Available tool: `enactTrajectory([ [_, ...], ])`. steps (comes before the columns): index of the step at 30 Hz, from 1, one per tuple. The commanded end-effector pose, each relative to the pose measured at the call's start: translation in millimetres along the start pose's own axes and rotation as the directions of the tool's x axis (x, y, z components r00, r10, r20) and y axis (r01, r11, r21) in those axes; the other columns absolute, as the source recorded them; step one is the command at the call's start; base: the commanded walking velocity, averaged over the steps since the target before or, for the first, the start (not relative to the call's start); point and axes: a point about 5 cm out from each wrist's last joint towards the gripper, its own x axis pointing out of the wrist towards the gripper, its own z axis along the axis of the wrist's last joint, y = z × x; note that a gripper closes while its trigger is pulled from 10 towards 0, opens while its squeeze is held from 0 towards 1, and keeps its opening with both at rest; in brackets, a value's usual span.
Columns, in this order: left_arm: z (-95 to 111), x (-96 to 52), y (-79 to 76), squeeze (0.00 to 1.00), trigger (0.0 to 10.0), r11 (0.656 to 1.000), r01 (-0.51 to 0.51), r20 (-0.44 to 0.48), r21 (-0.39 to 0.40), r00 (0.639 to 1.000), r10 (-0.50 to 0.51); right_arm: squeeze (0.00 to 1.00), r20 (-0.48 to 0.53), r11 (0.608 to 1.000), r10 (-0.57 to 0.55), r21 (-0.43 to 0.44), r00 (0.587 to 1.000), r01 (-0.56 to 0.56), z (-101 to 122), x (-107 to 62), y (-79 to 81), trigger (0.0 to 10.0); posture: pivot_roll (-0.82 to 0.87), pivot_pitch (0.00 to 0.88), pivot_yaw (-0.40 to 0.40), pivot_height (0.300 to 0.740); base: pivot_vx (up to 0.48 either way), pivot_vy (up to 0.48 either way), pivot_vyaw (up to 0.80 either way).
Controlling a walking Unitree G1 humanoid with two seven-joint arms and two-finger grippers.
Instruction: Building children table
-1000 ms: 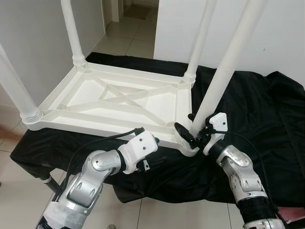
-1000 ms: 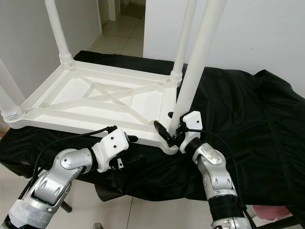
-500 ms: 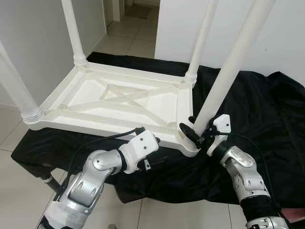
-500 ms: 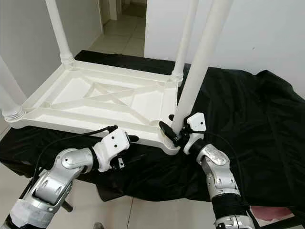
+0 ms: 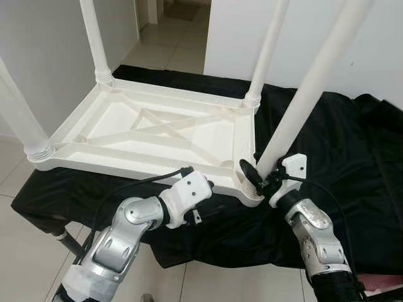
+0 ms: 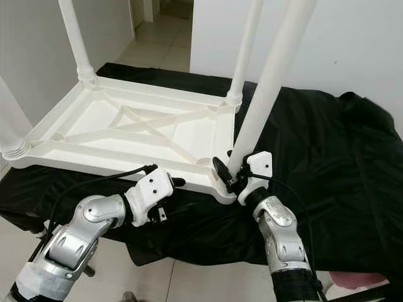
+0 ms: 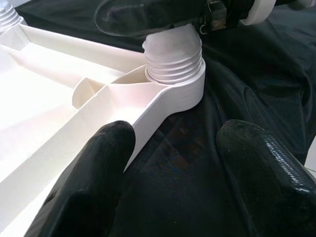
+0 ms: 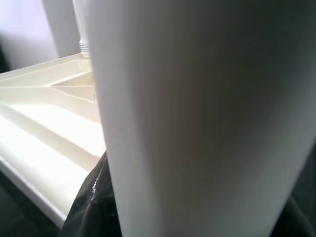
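Observation:
A white plastic children's table (image 5: 151,126) lies upside down on a black cloth. Its near right leg (image 5: 308,94) leans to the right, and its threaded base (image 7: 173,64) sits in the corner socket. My right gripper (image 5: 255,173) is shut on this leg just above the socket; one black finger (image 8: 94,197) shows beside the leg in the right wrist view. My left gripper (image 7: 175,148) is open, close to the table's front edge and pointing at that corner, holding nothing. Three other legs (image 5: 94,38) stand upright in their corners.
The black cloth (image 5: 352,145) covers a low stand and hangs over its front edge. Tiled floor (image 5: 19,251) lies to the left and in front. A white wall rises behind, and a hallway (image 5: 170,38) opens at the back left.
The near right leg now leans a bit more to the right, and my right gripper has shifted slightly with it. The left arm has barely moved.

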Motion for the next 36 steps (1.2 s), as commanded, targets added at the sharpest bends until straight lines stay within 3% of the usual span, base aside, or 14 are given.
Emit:
enactTrajectory([
  [1,-2,-0.8,3.2,0.00,10.0,0.996,-0.086,-0.011,-0.003,0.996,0.086,0.00,-0.016,1.000,-0.026,0.010,1.000,0.026,-3,-2.5,-0.1,10.0,0.02,0.074,-0.053,0.740,0.000,0.000,0.00],
  [10,-2,-2.3,4.4,0.00,10.0,0.996,-0.094,-0.016,-0.003,0.995,0.094,0.00,-0.038,0.980,-0.197,0.006,0.980,0.197,-5,-6.5,7.7,10.0,0.03,0.076,-0.061,0.740,0.000,0.000,0.00],
  [12,-3,-2.7,4.3,0.00,10.0,0.995,-0.099,-0.017,-0.002,0.995,0.099,0.00,-0.078,0.955,-0.293,0.013,0.953,0.295,-11,-6.6,11.3,10.0,0.04,0.076,-0.073,0.740,0.000,0.000,0.00],
  [15,-3,-2.9,4.2,0.00,10.0,0.995,-0.101,-0.017,-0.002,0.995,0.101,0.00,-0.086,0.942,-0.334,0.012,0.939,0.336,-12,-6.3,12.1,10.0,0.04,0.076,-0.073,0.740,0.000,0.000,0.00],
  [16,-3,-3.8,4.1,0.00,10.0,0.994,-0.105,-0.019,-0.003,0.994,0.105,0.00,-0.095,0.918,-0.391,0.023,0.915,0.395,-13,-6.1,13.5,10.0,0.05,0.077,-0.078,0.740,0.000,0.000,0.00],
  [18,-3,-3.8,4.1,0.00,10.0,0.994,-0.105,-0.019,-0.003,0.994,0.105,0.00,-0.095,0.918,-0.391,0.023,0.915,0.395,-13,-6.1,13.5,10.0,0.05,0.077,-0.078,0.740,0.000,0.000,0.00],
  [19,-3,-4.7,3.9,0.00,10.0,0.994,-0.109,-0.020,-0.004,0.994,0.109,0.00,-0.100,0.896,-0.437,0.039,0.894,0.443,-14,-5.8,15.5,10.0,0.05,0.078,-0.081,0.740,0.000,0.000,0.00],
  [25,-4,-6.2,2.2,0.00,10.0,0.994,-0.108,-0.024,-0.009,0.994,0.108,0.00,-0.068,0.902,-0.422,0.064,0.904,0.426,-5,-1.2,23.9,10.0,0.05,0.079,-0.079,0.740,0.000,0.000,0.00],
  [26,-4,-6.4,2.8,0.00,10.0,0.994,-0.109,-0.025,-0.009,0.994,0.109,0.82,-0.064,0.907,-0.413,0.063,0.908,0.417,-3,-1.3,25.2,10.0,0.05,0.076,-0.082,0.740,0.000,0.000,0.00],
  [28,-4,-6.6,3.6,0.00,10.0,0.994,-0.110,-0.025,-0.007,0.994,0.110,0.82,-0.062,0.910,-0.407,0.061,0.911,0.410,-3,-1.7,26.1,10.0,0.05,0.076,-0.082,0.740,0.000,0.000,0.00],
  [29,-4,-6.4,4.0,0.00,10.0,0.994,-0.111,-0.024,-0.006,0.994,0.111,1.00,-0.054,0.918,-0.388,0.062,0.920,0.391,-2,-2.2,27.6,10.0,0.05,0.075,-0.083,0.740,0.000,0.000,0.00],
  [36,-3,-5.4,3.8,0.00,10.0,0.994,-0.106,-0.023,0.001,0.994,0.106,1.00,-0.038,0.937,-0.343,0.058,0.939,0.344,-1,-5.6,27.8,10.0,0.05,0.070,-0.087,0.740,0.000,0.000,0.00],
])
